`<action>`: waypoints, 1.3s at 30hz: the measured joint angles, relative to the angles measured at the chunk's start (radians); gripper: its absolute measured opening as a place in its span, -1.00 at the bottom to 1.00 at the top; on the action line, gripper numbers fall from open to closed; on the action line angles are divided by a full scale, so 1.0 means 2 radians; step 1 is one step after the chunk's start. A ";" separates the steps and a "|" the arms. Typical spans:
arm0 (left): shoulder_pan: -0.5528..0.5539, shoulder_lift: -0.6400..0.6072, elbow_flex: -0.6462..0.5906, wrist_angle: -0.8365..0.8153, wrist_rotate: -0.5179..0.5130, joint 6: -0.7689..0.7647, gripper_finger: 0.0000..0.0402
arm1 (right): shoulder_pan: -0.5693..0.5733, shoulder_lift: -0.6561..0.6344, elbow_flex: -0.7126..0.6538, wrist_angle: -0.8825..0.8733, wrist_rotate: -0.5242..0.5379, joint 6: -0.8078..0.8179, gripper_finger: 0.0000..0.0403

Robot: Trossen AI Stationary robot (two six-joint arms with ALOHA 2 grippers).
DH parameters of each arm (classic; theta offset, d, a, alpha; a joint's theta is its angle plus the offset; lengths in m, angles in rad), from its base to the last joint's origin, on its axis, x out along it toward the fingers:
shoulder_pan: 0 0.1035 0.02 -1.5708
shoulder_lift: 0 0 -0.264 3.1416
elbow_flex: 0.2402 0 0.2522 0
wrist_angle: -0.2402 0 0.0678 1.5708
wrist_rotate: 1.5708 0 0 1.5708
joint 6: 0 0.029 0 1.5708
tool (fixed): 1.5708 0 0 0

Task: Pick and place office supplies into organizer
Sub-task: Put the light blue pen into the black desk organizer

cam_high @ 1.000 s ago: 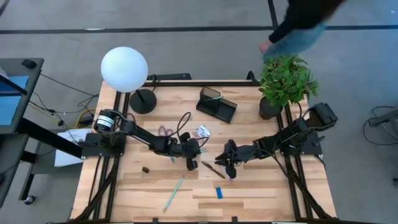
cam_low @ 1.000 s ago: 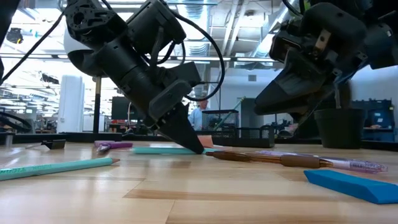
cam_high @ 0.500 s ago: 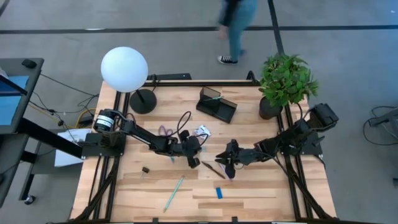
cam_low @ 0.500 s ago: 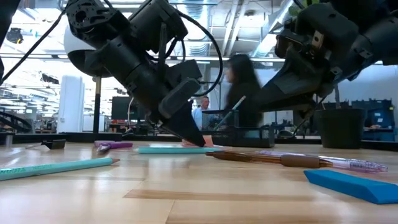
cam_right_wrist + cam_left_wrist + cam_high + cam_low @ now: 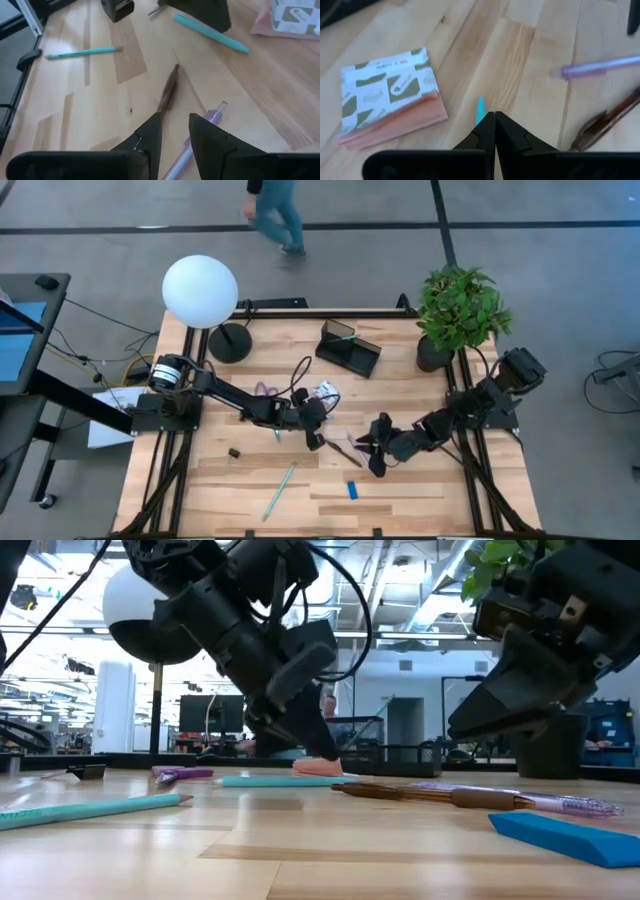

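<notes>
My left gripper (image 5: pixel 318 442) is shut and hovers just above a teal pen (image 5: pixel 280 781) that lies flat on the table; the pen's tip (image 5: pixel 480 107) shows beyond the closed fingertips (image 5: pixel 495 120). Beside it lies the white patterned packet (image 5: pixel 390 110). My right gripper (image 5: pixel 378 458) is open and raised over a purple pen (image 5: pixel 215 112) and a brown pen (image 5: pixel 169 92). In the right wrist view the purple pen runs down between its fingers (image 5: pixel 176 117), and the low view shows them clear of the table. The black organizer (image 5: pixel 350 347) stands at the far middle.
Purple scissors (image 5: pixel 266 391) lie under my left arm. A teal pencil (image 5: pixel 279 490), a blue block (image 5: pixel 352 490) and a small black piece (image 5: pixel 234 452) lie toward the near edge. A globe lamp (image 5: pixel 200 290) stands far left, a potted plant (image 5: pixel 460 310) far right. A person (image 5: pixel 272 210) walks beyond the table.
My left gripper has risen off the table, staying shut; the teal pen stays lying where it was. My right gripper has swung toward the table's near edge, over the purple pen. The person behind the table has walked toward the left.
</notes>
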 joint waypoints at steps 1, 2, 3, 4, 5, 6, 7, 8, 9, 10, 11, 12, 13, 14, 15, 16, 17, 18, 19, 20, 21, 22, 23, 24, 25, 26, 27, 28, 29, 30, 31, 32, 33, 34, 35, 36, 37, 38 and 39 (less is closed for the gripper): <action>-0.002 -0.005 0.002 -0.011 -0.003 -0.002 -0.99 | 0.001 0.000 0.000 0.000 0.001 0.000 -0.54; -0.003 -0.012 0.003 -0.026 -0.008 -0.004 -0.99 | 0.002 0.000 0.000 -0.001 0.004 0.000 -0.54; -0.004 -0.019 0.004 -0.037 -0.013 -0.006 -0.99 | 0.004 0.000 0.000 -0.002 0.007 0.000 -0.54; -0.007 -0.029 0.004 -0.056 -0.019 -0.011 -0.99 | 0.005 0.000 0.000 -0.002 0.008 0.000 -0.54; -0.009 -0.041 0.004 -0.080 -0.027 -0.019 -1.00 | 0.005 0.000 0.000 -0.002 0.008 0.000 -0.54; -0.013 -0.055 0.004 -0.105 -0.036 -0.026 -1.00 | 0.006 0.000 0.000 -0.002 0.008 0.000 -0.54; -0.018 -0.068 0.004 -0.129 -0.046 -0.034 -1.00 | 0.007 0.000 0.000 -0.002 0.008 0.000 -0.54; -0.025 -0.081 0.004 -0.152 -0.057 -0.044 -1.00 | 0.007 0.000 0.000 -0.002 0.008 0.000 -0.54; -0.034 -0.094 0.004 -0.178 -0.069 -0.054 -1.00 | 0.007 0.000 0.000 -0.002 0.008 0.000 -0.54; -0.045 -0.106 0.002 -0.199 -0.083 -0.066 -1.00 | 0.008 0.000 0.000 -0.002 0.008 0.000 -0.54; -0.058 -0.118 -0.002 -0.210 -0.095 -0.077 -1.00 | 0.008 0.000 0.000 -0.002 0.008 0.000 -0.54; -0.072 -0.131 -0.007 -0.221 -0.110 -0.089 -1.00 | 0.007 0.000 0.000 -0.002 0.008 0.000 -0.54; -0.086 -0.143 -0.015 -0.232 -0.128 -0.106 -1.00 | 0.007 0.000 0.000 -0.001 0.008 0.000 -0.54; -0.100 -0.153 -0.022 -0.238 -0.147 -0.122 -1.00 | 0.007 0.000 0.000 -0.001 0.008 0.000 -0.54; -0.115 -0.162 -0.031 -0.239 -0.168 -0.139 -1.00 | 0.007 0.000 0.000 -0.001 0.008 0.000 -0.54; -0.129 -0.170 -0.042 -0.240 -0.192 -0.156 -1.00 | 0.007 0.000 0.000 -0.001 0.008 -0.001 -0.54; -0.143 -0.178 -0.053 -0.241 -0.215 -0.172 -1.00 | 0.007 0.000 0.000 0.002 0.007 -0.001 -0.54; -0.156 -0.184 -0.063 -0.240 -0.241 -0.188 -1.00 | 0.007 0.000 0.000 0.004 0.007 -0.001 -0.54; -0.167 -0.187 -0.072 -0.237 -0.260 -0.203 -1.00 | 0.007 0.000 0.000 0.006 0.006 -0.001 -0.54; -0.176 -0.190 -0.081 -0.234 -0.274 -0.215 -1.00 | 0.007 0.000 0.000 0.011 0.006 -0.003 -0.54; -0.183 -0.191 -0.088 -0.231 -0.283 -0.221 -1.00 | 0.007 0.000 0.000 0.019 0.006 -0.005 -0.54; -0.187 -0.191 -0.093 -0.223 -0.287 -0.223 -1.00 | 0.007 0.000 0.000 0.024 0.006 -0.005 -0.54; -0.190 -0.190 -0.098 -0.213 -0.286 -0.220 -1.00 | 0.007 0.000 0.000 0.026 0.006 -0.005 -0.54; -0.191 -0.190 -0.102 -0.202 -0.281 -0.207 -1.00 | 0.006 0.000 0.000 0.029 0.006 -0.006 -0.54; -0.191 -0.190 -0.104 -0.192 -0.272 -0.194 -1.00 | 0.006 0.000 0.000 0.033 0.005 -0.011 -0.54; -0.189 -0.190 -0.108 -0.172 -0.262 -0.181 -1.00 | 0.006 0.000 0.000 0.037 0.005 -0.017 -0.54; -0.186 -0.190 -0.111 -0.153 -0.249 -0.168 -1.00 | 0.006 0.000 0.000 0.040 0.005 -0.023 -0.54; -0.183 -0.190 -0.115 -0.135 -0.241 -0.158 -1.00 | 0.006 0.000 0.000 0.043 0.005 -0.026 -0.54; -0.180 -0.190 -0.118 -0.119 -0.233 -0.149 -1.00 | 0.006 0.000 0.000 0.045 0.005 -0.027 -0.54; -0.177 -0.190 -0.121 -0.103 -0.225 -0.142 -1.00 | 0.006 0.000 0.000 0.045 0.005 -0.027 -0.54; -0.173 -0.190 -0.125 -0.086 -0.216 -0.136 -0.99 | 0.006 0.000 0.000 0.044 0.005 -0.027 -0.54; -0.169 -0.190 -0.129 -0.072 -0.209 -0.130 -0.97 | 0.006 0.000 0.000 0.044 0.005 -0.027 -0.54; -0.166 -0.190 -0.133 -0.062 -0.203 -0.125 -0.94 | 0.006 0.000 0.000 0.044 0.005 -0.027 -0.54; -0.163 -0.190 -0.135 -0.058 -0.201 -0.124 -0.91 | 0.006 0.000 0.000 0.044 0.005 -0.027 -0.54; -0.159 -0.190 -0.136 -0.056 -0.199 -0.123 -0.86 | 0.006 0.000 0.000 0.044 0.005 -0.027 -0.54; -0.156 -0.190 -0.137 -0.054 -0.199 -0.123 -0.80 | 0.006 0.000 0.000 0.044 0.005 -0.027 -0.54; -0.153 -0.190 -0.138 -0.051 -0.196 -0.122 -0.74 | 0.006 0.000 0.000 0.044 0.004 -0.027 -0.54; -0.150 -0.190 -0.141 -0.046 -0.190 -0.119 -0.68 | 0.006 0.000 0.000 0.044 0.000 -0.028 -0.54; -0.147 -0.190 -0.144 -0.044 -0.185 -0.116 -0.62 | 0.006 0.000 0.000 0.044 -0.003 -0.028 -0.54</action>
